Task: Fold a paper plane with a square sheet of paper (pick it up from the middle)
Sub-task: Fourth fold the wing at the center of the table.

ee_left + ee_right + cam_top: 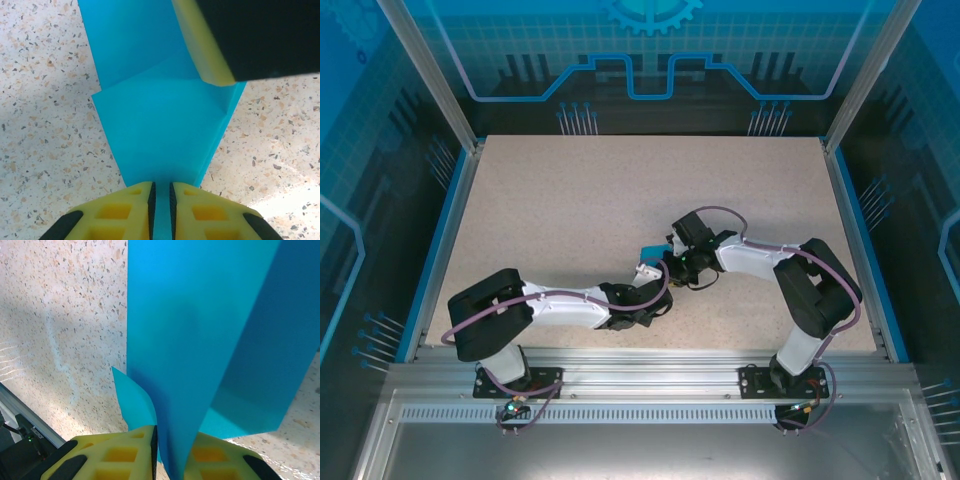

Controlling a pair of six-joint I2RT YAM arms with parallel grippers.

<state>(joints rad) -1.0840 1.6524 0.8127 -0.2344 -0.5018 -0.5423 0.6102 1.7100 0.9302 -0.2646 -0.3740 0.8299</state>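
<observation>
Left gripper (160,202) part open over folded teal paper sheet (160,130) at frame bottom; right gripper (170,450) pinched onto it at bottom centre. Sheet between both arms, mid overhead frame, over speckled table (570,200).

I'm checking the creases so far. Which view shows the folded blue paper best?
The left wrist view: the paper faces the camera, its overlapping layers and diagonal fold edges plain. The right wrist view shows it very close, as steep blue panels with no crease detail; the top view shows a small, distant teal patch.
</observation>
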